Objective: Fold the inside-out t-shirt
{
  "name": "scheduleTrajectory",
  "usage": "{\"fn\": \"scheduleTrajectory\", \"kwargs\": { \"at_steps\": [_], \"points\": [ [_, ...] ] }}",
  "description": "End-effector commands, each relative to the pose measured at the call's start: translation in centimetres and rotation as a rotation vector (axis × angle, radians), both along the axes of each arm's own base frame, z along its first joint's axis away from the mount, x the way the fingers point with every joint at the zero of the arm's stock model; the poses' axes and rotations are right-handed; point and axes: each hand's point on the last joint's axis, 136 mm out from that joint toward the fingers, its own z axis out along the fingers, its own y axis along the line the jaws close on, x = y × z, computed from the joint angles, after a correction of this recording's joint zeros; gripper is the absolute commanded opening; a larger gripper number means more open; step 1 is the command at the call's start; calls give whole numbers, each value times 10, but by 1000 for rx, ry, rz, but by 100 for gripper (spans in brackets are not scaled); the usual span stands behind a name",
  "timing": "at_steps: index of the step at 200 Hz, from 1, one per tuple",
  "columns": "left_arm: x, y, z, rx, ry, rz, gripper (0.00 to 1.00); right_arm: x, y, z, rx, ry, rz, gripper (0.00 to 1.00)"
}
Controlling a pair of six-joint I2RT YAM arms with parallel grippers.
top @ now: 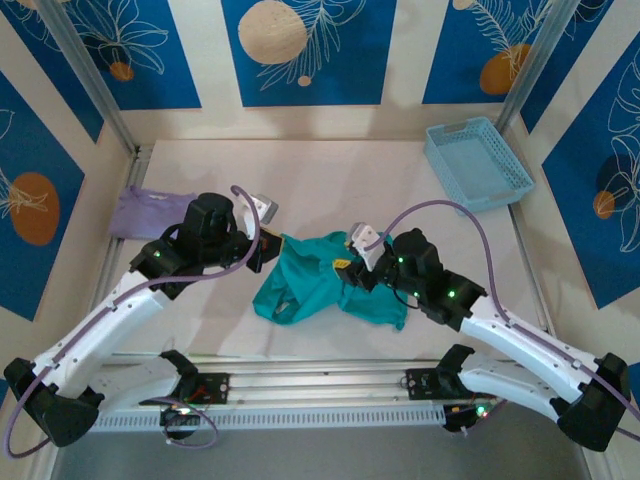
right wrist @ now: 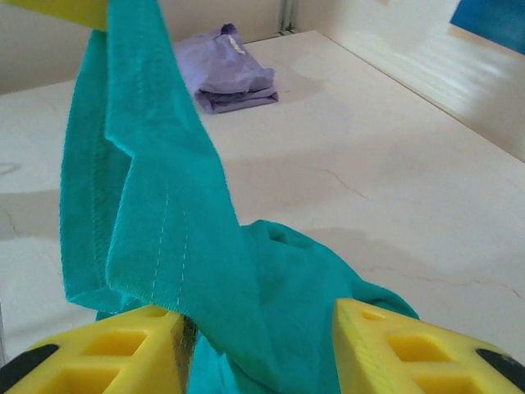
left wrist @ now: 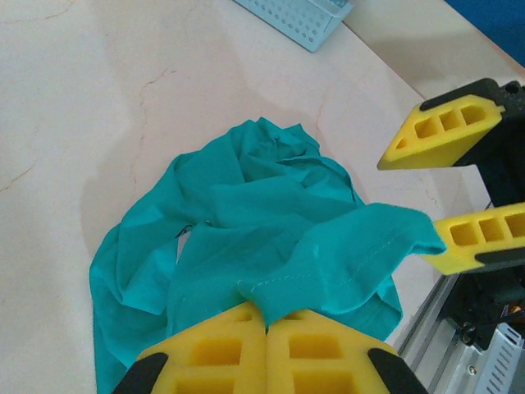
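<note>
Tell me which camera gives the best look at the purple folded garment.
The right wrist view: the purple folded garment sits on the table with only its left edge covered by the teal cloth, its stacked layers clear. The top external view shows it small at the left edge beside the left arm, partly hidden.

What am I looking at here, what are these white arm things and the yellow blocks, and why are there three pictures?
These are two robot arms fixed at the near edge of a table. One picture is taken from above and behind them; the other two come from small cameras on each wrist. The yellow blocks are the foam fingers of each hand.

On the table lies a crumpled teal t-shirt. A light blue basket sits at the far right, and a folded lavender garment at the far left.

The left hand is shut on an edge of the t-shirt. The right hand is open, with a lifted strip of the shirt running between its fingers.
</note>
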Motion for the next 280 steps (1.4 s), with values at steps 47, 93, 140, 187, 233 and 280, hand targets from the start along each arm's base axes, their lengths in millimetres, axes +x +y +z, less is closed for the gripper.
{"fn": "scheduleTrajectory", "kwargs": {
  "at_steps": [47, 93, 140, 187, 233, 280],
  "points": [
    [4, 4, 6, 10, 9, 30, 0, -12, 28, 19, -14, -144, 148, 47],
    [14, 19, -3, 81, 18, 124, 0, -7, 27, 38, 78, -147, 117, 3],
    [27, 42, -30, 185, 11, 240, 0, -6, 3, 35, 283, 71, 105, 0],
    [19, 23, -71, 121, 98, 171, 0, -6, 1, 6, 290, 201, 85, 0],
    [-45, -5, -150, -36, 442, 71, 0, -49, -13, -60, 210, 529, 6, 5],
    [-44, -6, -166, -29, 422, 79, 48, -50, -33, -90, 146, 621, -144, 36]
  ]
}}
